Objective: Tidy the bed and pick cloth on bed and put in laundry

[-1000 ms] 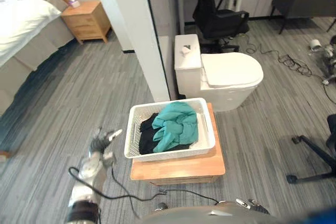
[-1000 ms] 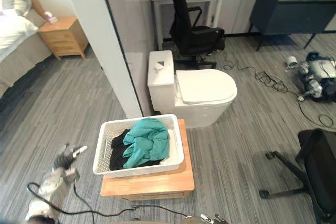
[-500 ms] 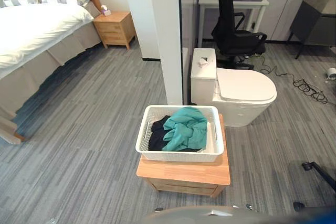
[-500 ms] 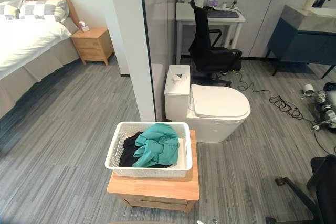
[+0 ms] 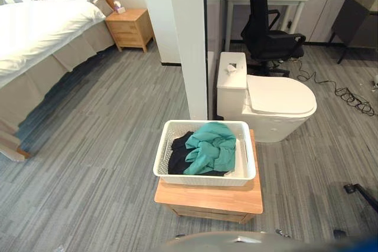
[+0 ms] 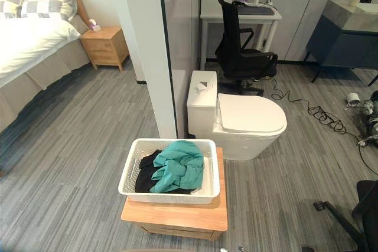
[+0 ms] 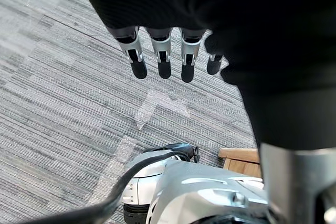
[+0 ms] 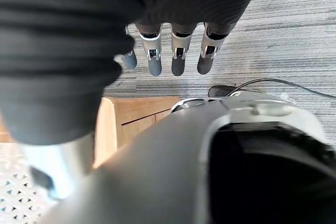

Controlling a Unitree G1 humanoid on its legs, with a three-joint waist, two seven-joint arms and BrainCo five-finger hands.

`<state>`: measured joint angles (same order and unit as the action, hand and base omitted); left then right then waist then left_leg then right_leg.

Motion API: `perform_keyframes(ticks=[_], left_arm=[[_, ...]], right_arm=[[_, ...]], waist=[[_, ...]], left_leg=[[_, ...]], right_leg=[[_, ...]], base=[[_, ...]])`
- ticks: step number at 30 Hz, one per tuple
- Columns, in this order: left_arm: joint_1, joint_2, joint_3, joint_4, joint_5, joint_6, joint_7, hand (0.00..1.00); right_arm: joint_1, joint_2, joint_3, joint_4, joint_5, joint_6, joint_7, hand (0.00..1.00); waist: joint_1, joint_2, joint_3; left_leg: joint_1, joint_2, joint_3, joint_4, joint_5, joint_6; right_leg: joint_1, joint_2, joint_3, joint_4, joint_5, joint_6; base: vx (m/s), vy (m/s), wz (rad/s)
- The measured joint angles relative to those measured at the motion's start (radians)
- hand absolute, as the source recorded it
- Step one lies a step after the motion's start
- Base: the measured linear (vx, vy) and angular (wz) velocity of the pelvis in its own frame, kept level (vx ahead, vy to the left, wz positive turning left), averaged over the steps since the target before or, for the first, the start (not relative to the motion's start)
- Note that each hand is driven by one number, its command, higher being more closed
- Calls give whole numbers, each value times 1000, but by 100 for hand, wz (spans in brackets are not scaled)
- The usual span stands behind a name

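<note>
Left eye view is showing teal cloth (image 5: 211,146) lying in the near basket (image 5: 163,156), the bed (image 5: 41,28) sitting far left, nearer the left robot hand (image 7: 164,56); it and the right robot hand (image 8: 178,56) are hanging straight-fingered, empty.

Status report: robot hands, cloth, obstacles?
Left robot hand open, empty. Right robot hand open, empty. Cloth in basket on stool. Wall behind basket.

**Materials and finishes.**
The white perforated plastic basket (image 5: 201,179) looked matt, the crumpled teal cloth (image 5: 212,147) soft, the pale wooden stand (image 5: 207,198) smooth, the white toilet (image 5: 280,95) glossy.
</note>
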<state>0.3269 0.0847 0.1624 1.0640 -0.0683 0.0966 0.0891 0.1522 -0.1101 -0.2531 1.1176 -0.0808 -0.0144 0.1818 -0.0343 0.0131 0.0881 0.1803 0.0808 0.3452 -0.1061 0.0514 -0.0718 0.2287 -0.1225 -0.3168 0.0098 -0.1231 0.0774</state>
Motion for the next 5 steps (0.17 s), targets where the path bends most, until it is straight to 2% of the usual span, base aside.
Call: perform_keyframes(ticks=[5], left_arm=[[-9,5,-5,1,-1,0,-2,0]], right_arm=[[-1,-3,24,-1,12,2,-6,0]], waist=[[3,-3,1]], left_leg=[[10,-1,1,0,-2,0]], right_leg=[[5,-3,1,1,-4,1]], base=[[-36,9,-3]])
